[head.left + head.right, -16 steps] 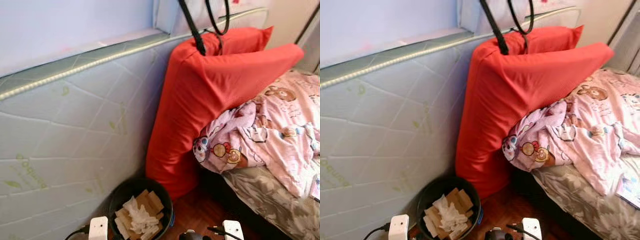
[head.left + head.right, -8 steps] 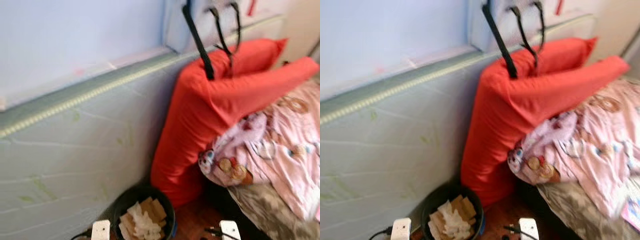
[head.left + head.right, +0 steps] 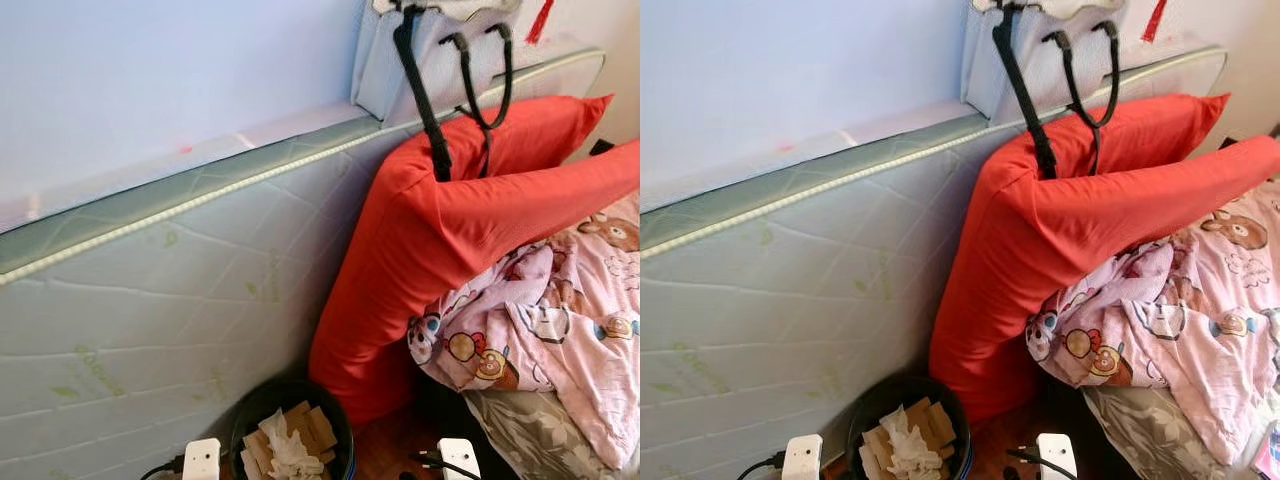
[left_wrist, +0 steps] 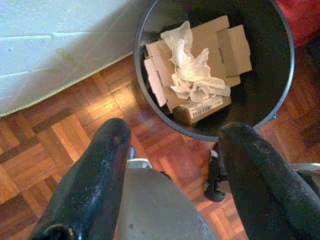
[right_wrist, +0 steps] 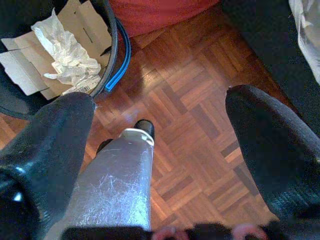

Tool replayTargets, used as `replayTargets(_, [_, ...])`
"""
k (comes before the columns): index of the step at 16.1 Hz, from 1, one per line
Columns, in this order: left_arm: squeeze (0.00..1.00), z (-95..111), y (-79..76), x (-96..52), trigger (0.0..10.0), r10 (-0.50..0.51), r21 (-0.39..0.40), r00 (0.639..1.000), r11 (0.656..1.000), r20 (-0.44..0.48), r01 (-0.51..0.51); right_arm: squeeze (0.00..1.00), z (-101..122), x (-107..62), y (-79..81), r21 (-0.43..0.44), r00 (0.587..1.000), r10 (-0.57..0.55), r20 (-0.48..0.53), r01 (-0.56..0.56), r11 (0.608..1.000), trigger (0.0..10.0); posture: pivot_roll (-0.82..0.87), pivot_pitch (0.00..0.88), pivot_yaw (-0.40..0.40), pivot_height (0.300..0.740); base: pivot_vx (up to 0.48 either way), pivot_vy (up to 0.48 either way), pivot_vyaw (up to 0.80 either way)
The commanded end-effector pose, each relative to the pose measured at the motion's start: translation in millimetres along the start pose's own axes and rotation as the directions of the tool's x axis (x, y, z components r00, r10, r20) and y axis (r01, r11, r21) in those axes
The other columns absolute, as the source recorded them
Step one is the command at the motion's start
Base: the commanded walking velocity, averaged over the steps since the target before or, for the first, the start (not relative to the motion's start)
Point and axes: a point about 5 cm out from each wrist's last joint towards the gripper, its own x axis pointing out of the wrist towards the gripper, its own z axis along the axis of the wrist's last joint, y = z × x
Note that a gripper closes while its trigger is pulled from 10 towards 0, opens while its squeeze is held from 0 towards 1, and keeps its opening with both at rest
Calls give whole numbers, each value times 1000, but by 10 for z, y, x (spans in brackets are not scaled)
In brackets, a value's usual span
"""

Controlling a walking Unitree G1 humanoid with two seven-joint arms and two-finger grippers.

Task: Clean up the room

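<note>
View has tilted up; left gripper hangs spread over bin.

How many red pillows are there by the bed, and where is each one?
2. The large red pillow stands upright between the mattress and the pink blanket, reaching down beside the black bin. The second red pillow lies behind it, against the mattress. Others may be hidden.

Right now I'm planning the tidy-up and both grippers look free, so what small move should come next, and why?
Probably reach toward the crumpled pink blanket, which spills off the bed beside the red pillow. Both the left gripper and the right gripper hang open over the wood floor, and the bin already holds cardboard and tissue.
</note>
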Motion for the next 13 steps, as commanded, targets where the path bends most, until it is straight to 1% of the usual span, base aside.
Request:
replayTargets(1, [0, -33, -32, 1, 10000, -8, 8, 1000, 1000, -27, 8, 0, 28, 1, -42, 12, 1000, -17, 0, 17, 1000, 10000, 75, 0, -92, 740, 0, 0, 0])
replayTargets(5, [0, 91, -38, 33, 10000, -11, 18, 1000, 1000, -8, 11, 0, 153, 30, -34, 23, 999, -23, 29, 22, 999, 10000, 58, 0, -71, 740, 0, 0, 0])
replayTargets(9, [0, 136, -42, 46, 10000, -11, 28, 1000, 1000, -11, 12, 0, 212, 47, -12, 24, 999, -22, 36, 21, 1000, 10000, 52, 0, -64, 740, 0, 0, 0])
replayTargets(13, [0, 191, -49, 58, 10000, -4, 18, 1000, 1000, 0, 4, 0, 269, 59, -22, 17, 999, -34, 34, 33, 999, 10000, 77, 0, -81, 740, 0, 0, 0])
